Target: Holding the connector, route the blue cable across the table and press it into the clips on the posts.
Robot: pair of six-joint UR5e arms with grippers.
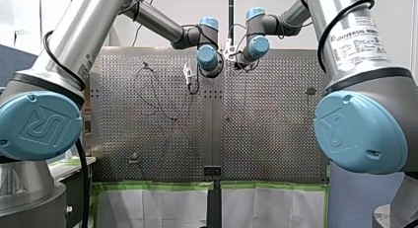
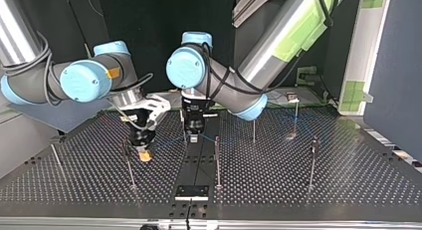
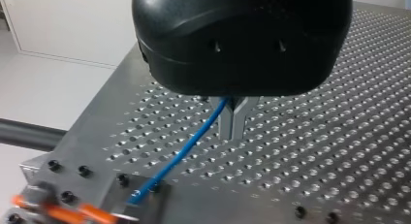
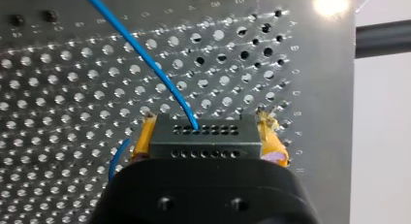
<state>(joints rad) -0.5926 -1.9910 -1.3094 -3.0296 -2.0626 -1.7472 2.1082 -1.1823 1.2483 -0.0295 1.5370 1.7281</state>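
Observation:
In the right wrist view, my right gripper point(image 4: 202, 136) is shut on a black connector point(image 4: 201, 142), with a yellow pad on each side. The blue cable point(image 4: 140, 52) leaves the connector's face and runs away over the perforated table. In the left wrist view, the metal fingers point(image 3: 228, 124) of my left gripper point(image 3: 235, 134) are shut. The blue cable point(image 3: 181, 153) enters them near their roots and slopes down over a small plate point(image 3: 145, 200) towards the connector in my right gripper. In the top view, my right gripper point(image 2: 144, 153) hangs at the left and my left gripper point(image 2: 194, 135) at the middle, both low over the table.
Several thin posts stand on the table in the top view, among them one point(image 2: 130, 168) beside my right gripper, one point(image 2: 217, 160) near my left gripper and one point(image 2: 312, 163) at the right. A black plate point(image 2: 191, 191) lies at the near edge.

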